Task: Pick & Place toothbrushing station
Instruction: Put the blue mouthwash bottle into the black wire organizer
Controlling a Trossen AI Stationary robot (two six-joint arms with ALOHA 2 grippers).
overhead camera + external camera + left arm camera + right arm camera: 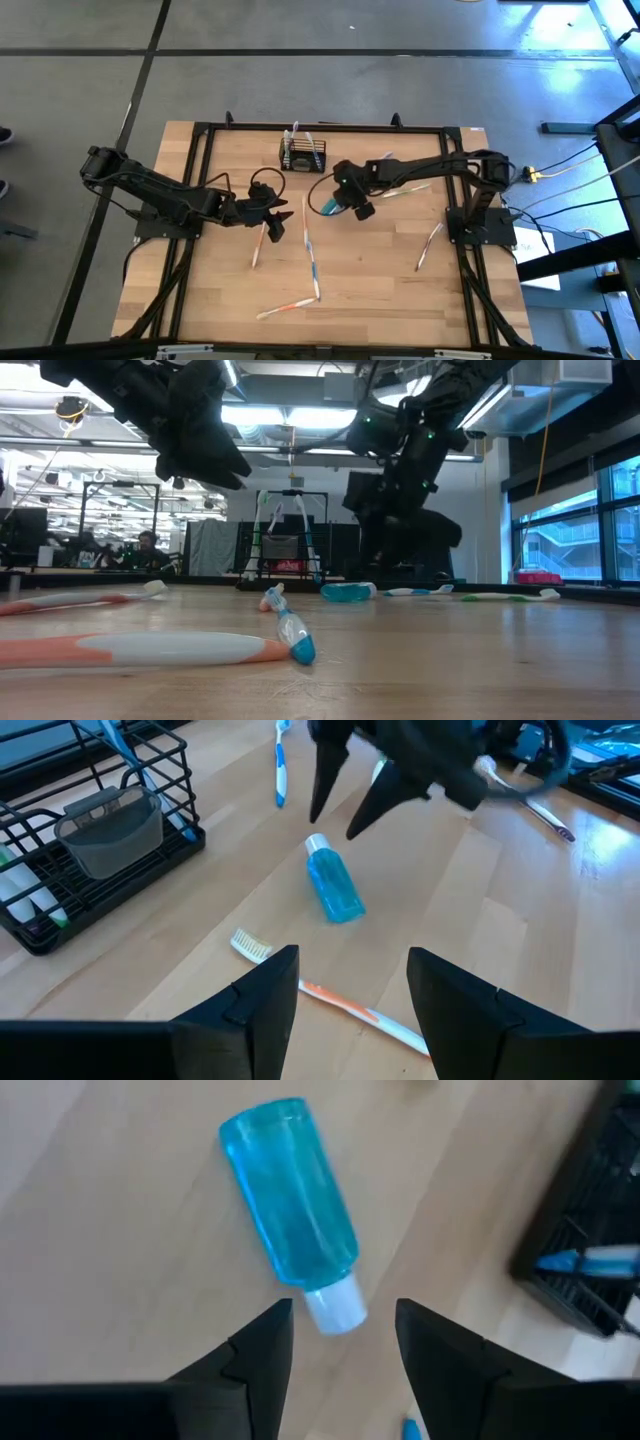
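Note:
The toothbrushing station, a black wire basket (pixel 303 155) (pixel 90 850), stands on its base at the table's far middle. Toothbrushes stand in it, and a grey cup hangs on its side. A teal bottle (pixel 327 207) (pixel 290 1200) with a white cap (pixel 335 1305) lies on its side in front of the basket. My right gripper (pixel 347 205) (pixel 340 1345) hovers open just above the bottle, its fingers on either side of the cap end and clear of it. My left gripper (pixel 276 216) (pixel 345 1005) is open to the left of the bottle, above a white-and-orange toothbrush (pixel 330 1000).
Loose toothbrushes lie scattered on the wooden table: two end to end at the centre, one (pixel 286 307) near the front, one (pixel 428 245) at the right, one (pixel 405 190) under my right arm. A black frame (pixel 205 135) rims the table.

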